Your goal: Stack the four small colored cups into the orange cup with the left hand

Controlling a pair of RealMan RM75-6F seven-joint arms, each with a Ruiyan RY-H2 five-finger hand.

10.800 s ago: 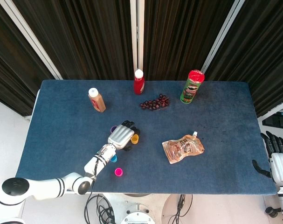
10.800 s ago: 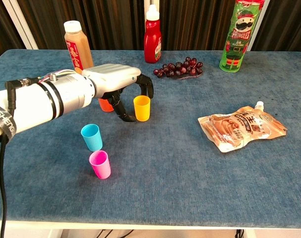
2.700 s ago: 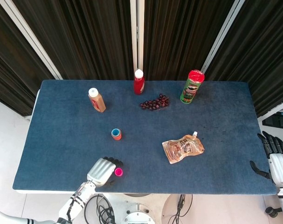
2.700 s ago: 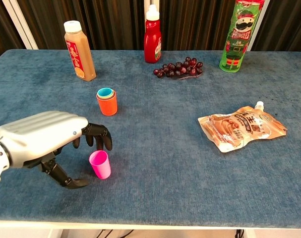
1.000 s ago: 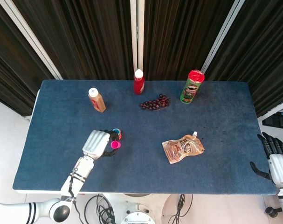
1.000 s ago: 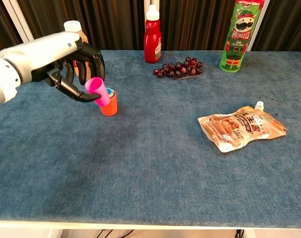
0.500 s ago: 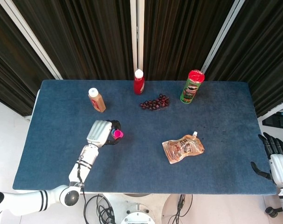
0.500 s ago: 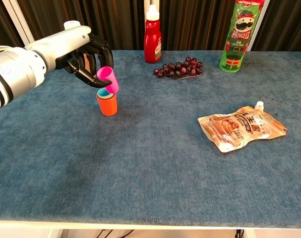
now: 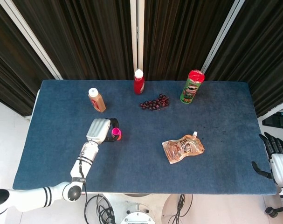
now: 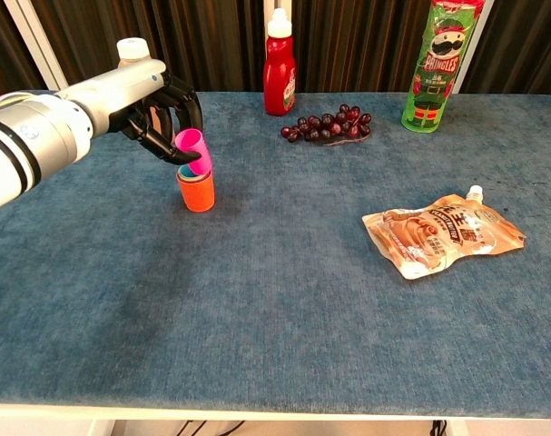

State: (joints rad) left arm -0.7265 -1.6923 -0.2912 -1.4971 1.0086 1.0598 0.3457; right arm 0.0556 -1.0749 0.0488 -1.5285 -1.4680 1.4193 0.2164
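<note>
Dark pleated curtains back a blue felt tabletop [image 10: 284,300]. I see my left robot hand [image 10: 157,104] with its fingers curled around the pink cup [image 10: 193,151], grasping it by the sides. That cup is tilted, its base dipping into the mouth of the orange cup [image 10: 197,193], where a teal rim shows just under it. The orange cup stands upright on the left half of the tabletop, directly below and touching nothing of the hand itself that I can make out. From the head view the left robot hand [image 9: 99,130] covers part of the stack, with the pink cup [image 9: 116,133] and the orange cup's side showing at its fingertips. My right robot hand [image 9: 275,156] hangs off the right edge of the tabletop, fingers spread apart and holding nothing. Behind the stack stand a brown bottle [image 9: 96,100], a red ketchup bottle [image 10: 279,63] and a green Pringles can [image 10: 433,65], with grapes [image 10: 327,124] between them. A snack pouch [image 10: 443,232] lies flat at the right.
</note>
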